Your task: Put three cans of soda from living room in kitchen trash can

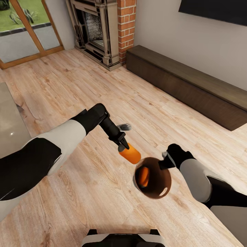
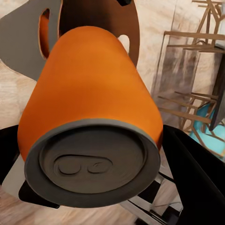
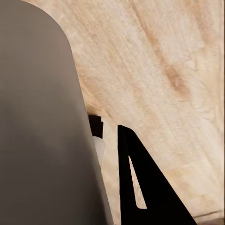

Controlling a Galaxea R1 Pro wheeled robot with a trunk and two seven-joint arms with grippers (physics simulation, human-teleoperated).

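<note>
My left gripper [image 1: 123,145] is shut on a can of soda [image 1: 130,154], orange with a grey end, and holds it just beside the rim of the tash can [image 1: 161,187]. The bin hangs tilted above the floor, its glossy brown inside facing up, with my right gripper [image 1: 165,160] shut on its rim. A second orange can [image 1: 143,176] lies inside it. In the left wrist view the held can [image 2: 89,103] sits between black fingers [image 2: 197,178], with the bin's mouth [image 2: 98,18] behind it. The right wrist view shows the bin's grey wall [image 3: 37,131] against a black finger [image 3: 140,187].
Light wood floor lies all around. A fireplace [image 1: 97,31] with a brick column [image 1: 126,27] stands ahead, and a long dark low cabinet [image 1: 192,82] runs under a black TV [image 1: 219,10] on the right. A glass door [image 1: 24,31] is far left, a glass table edge [image 1: 8,120] near left.
</note>
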